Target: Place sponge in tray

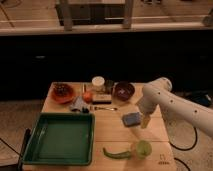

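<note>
A blue sponge (pixel 131 119) lies on the wooden table (pixel 110 131), right of centre. A green tray (pixel 59 138) sits at the table's front left and holds nothing. My gripper (pixel 145 122) hangs from the white arm (pixel 170 102) that reaches in from the right; it is just to the right of the sponge, at its edge, well above the tabletop.
At the back of the table are an orange bowl (pixel 62 93), a dark purple bowl (pixel 124 90), a white jar (pixel 98 83), an orange fruit (pixel 88 96) and a grey cloth (pixel 79 104). A green pepper (pixel 116 153) and a green cup (pixel 143 148) lie at the front right.
</note>
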